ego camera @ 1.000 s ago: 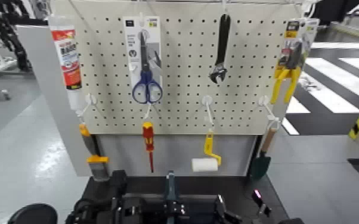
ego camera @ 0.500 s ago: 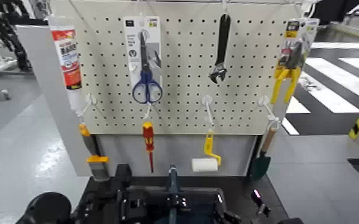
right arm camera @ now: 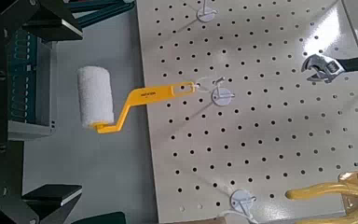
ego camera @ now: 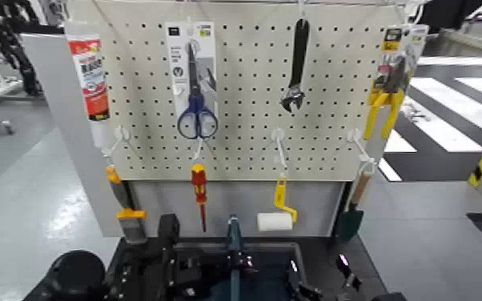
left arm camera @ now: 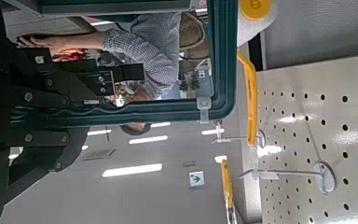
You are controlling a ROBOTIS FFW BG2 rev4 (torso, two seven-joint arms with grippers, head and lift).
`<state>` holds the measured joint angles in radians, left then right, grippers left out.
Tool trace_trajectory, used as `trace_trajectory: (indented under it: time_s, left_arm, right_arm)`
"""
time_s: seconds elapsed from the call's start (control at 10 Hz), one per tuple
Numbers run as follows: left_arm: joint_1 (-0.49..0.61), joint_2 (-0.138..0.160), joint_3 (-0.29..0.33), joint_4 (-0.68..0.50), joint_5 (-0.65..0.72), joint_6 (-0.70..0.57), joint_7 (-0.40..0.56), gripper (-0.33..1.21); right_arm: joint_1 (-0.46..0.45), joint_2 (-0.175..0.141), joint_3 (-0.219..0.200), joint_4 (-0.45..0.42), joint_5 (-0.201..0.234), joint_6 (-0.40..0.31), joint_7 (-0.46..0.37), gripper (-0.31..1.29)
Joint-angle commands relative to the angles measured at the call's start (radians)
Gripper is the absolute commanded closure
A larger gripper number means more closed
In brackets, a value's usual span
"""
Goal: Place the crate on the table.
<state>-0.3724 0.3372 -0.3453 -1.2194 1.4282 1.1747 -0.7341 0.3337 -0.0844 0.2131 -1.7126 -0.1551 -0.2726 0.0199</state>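
Head view: left gripper [ego camera: 243, 262] pinching crate [ego camera: 272, 245], right gripper [ego camera: 320, 277] spread, you lower it level onto table [ego camera: 370, 282] before pegboard [ego camera: 244, 80].

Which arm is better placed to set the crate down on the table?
Left, I would judge. Its end effector is at the centre bar of the crate and appears to grip it. The right end effector stands open near the right side, holding nothing.

Pegboard [ego camera: 244, 88] rising behind my table [ego camera: 364, 272]
On it, left to right, I face caulk tube [ego camera: 91, 80], scissors [ego camera: 197, 96], adjustable wrench [ego camera: 296, 68], pliers [ego camera: 387, 88].
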Motion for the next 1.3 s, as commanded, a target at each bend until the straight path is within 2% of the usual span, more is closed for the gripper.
trace_trajectory:
  time_s: [0.1,0.6,0.9,1.3]
  left_arm:
    - [-0.017,-0.006,-0.015,0.021,0.000,-0.021,-0.005,1.18]
    - [-0.025,-0.007,-0.031,0.047,0.006,-0.032,-0.014,1.12]
    - [-0.026,-0.006,-0.027,0.063,0.006,-0.030,-0.016,0.99]
    - [-0.048,0.003,-0.035,0.086,0.006,-0.029,-0.016,0.98]
  right_arm:
    - [-0.001,0.000,0.002,0.002,-0.003,-0.002,0.000,0.14]
    - [-0.004,-0.003,0.003,0.007,-0.008,-0.007,0.000,0.14]
    - [-0.007,-0.003,0.006,0.013,-0.011,-0.014,0.000,0.14]
    - [-0.013,-0.005,0.011,0.022,-0.018,-0.022,0.000,0.14]
